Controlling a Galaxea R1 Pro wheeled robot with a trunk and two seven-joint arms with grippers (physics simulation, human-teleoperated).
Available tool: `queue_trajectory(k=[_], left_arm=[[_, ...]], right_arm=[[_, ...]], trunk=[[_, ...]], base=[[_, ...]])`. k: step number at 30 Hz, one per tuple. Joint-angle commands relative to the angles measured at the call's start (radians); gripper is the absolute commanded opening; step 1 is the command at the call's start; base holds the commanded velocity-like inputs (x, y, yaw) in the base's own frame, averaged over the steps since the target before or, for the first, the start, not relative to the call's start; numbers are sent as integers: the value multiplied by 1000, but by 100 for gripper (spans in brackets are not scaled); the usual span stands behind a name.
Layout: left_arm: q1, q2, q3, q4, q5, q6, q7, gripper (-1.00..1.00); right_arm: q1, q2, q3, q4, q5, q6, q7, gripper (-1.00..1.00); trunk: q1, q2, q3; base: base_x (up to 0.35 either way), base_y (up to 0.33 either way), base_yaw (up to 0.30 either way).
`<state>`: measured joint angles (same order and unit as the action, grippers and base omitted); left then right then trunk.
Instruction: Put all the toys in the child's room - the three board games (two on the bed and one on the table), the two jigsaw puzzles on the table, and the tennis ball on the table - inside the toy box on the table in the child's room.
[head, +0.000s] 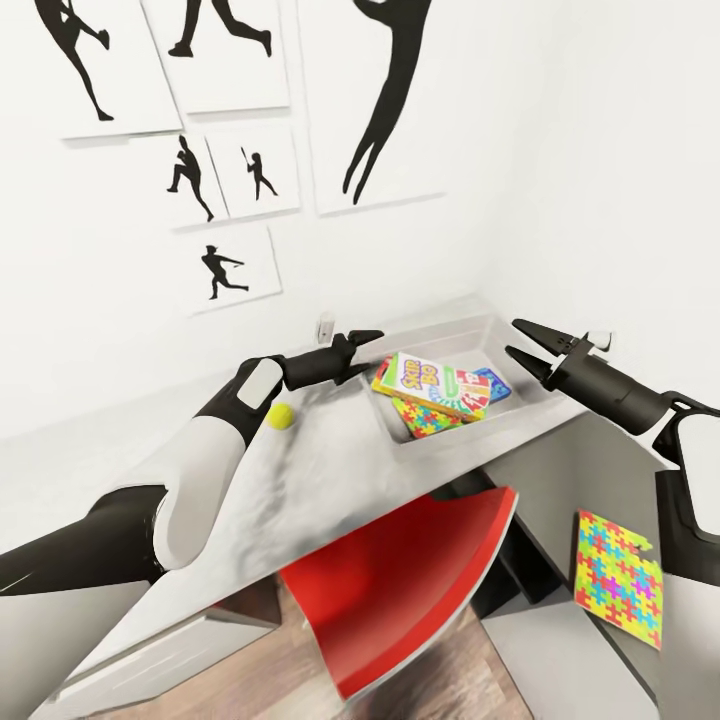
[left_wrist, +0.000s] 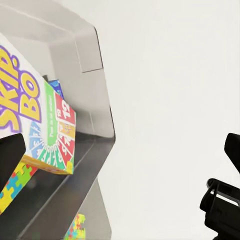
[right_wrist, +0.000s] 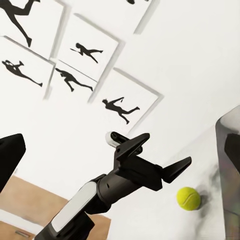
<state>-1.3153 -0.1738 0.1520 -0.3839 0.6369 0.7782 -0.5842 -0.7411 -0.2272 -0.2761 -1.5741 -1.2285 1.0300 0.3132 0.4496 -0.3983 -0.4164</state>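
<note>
Toy box (head: 478, 337) holds SKIP BO game (head: 432, 385) atop one jigsaw puzzle (head: 432, 419). Outstanding — tennis ball (head: 281, 416) on table (head: 330, 470), second puzzle (head: 620, 578) beside my right arm. My left gripper (head: 362, 352), right gripper (head: 518, 343) — both agape, empty.

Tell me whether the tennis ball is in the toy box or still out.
Out. The tennis ball lies on the table, beside the toy box and under the left gripper.

white wall (head: 560, 150) | silhouette pictures (head: 230, 265) | red chair (head: 410, 590) | wood-plank floor (head: 470, 680)
</note>
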Motion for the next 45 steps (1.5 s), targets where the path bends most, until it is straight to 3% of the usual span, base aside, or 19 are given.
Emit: queue_trajectory(k=[1, 23, 45], left_arm=[[-1, -1, 6, 0, -2, 6, -1, 100], [2, -1, 5, 0, -2, 6, 0, 100], [4, -1, 4, 0, -3, 6, 0, 100]], right_arm=[[-1, 0, -1, 0, 11, 4, 10, 100], [-2, 0, -1, 0, 11, 4, 10, 100], [-2, 0, -1, 0, 12, 4, 10, 100]], trunk=[[0, -2, -2], [0, -2, -2], [0, -2, -2]], base=[[-83, 64, 0], [-96, 117, 0], [52, 34, 0]])
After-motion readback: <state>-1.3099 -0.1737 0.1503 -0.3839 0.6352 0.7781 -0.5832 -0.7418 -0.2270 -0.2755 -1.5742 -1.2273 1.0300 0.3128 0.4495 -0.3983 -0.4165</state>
